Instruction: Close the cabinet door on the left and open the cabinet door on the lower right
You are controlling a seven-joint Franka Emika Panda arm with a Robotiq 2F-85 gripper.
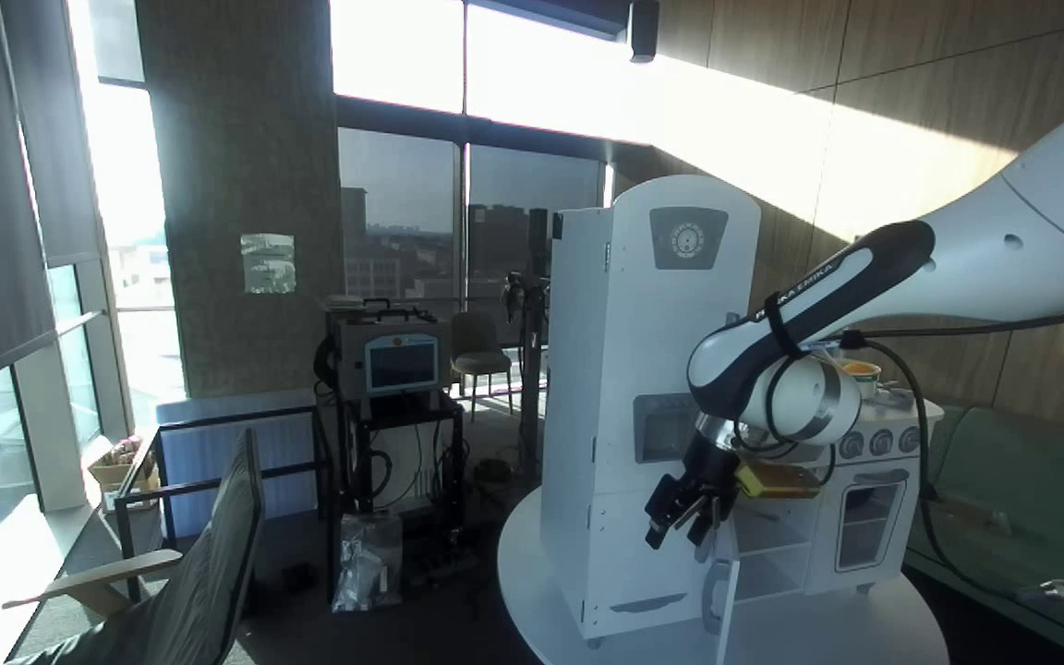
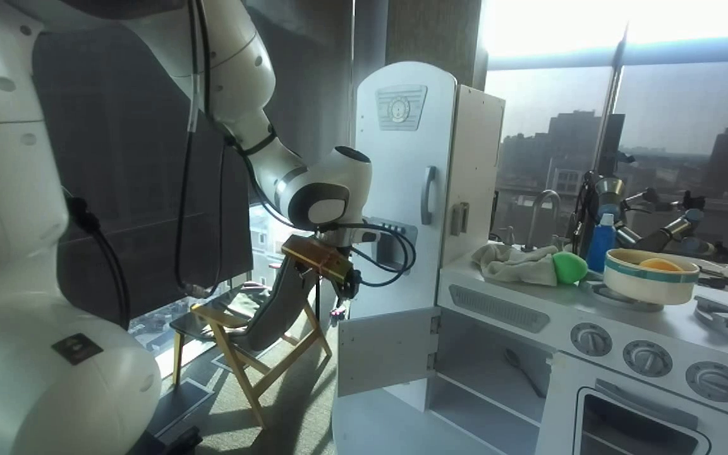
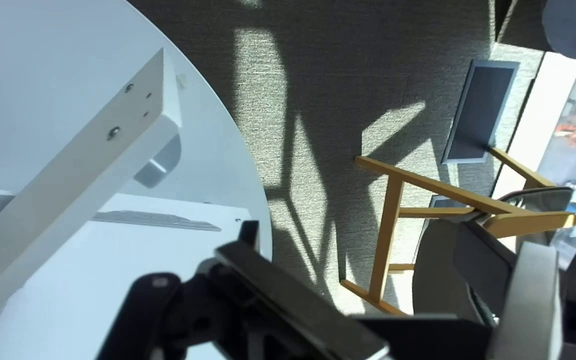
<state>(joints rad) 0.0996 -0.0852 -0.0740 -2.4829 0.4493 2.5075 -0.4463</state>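
The left cabinet door [image 1: 728, 600] of the white toy kitchen stands swung out from its compartment. It also shows in an exterior view [image 2: 389, 354] and at the left of the wrist view [image 3: 83, 150]. Its grey handle [image 1: 715, 596] is on the outer face. The lower right oven door [image 1: 867, 522] is shut and also shows in an exterior view [image 2: 632, 420]. My gripper [image 1: 678, 534] hangs tilted down in front of the tall fridge part, near the open door's outer side. In the wrist view its fingers [image 3: 408, 300] are spread with nothing between them.
The tall fridge [image 1: 671, 351] stands beside the compartment [image 2: 490, 366], which holds a spoon [image 2: 524, 373]. A bowl [image 2: 648, 287], a cloth [image 2: 515, 265] and a blue bottle [image 2: 601, 243] stand on top. The round table's edge [image 3: 218, 100] and a chair [image 3: 388, 230] lie near the gripper.
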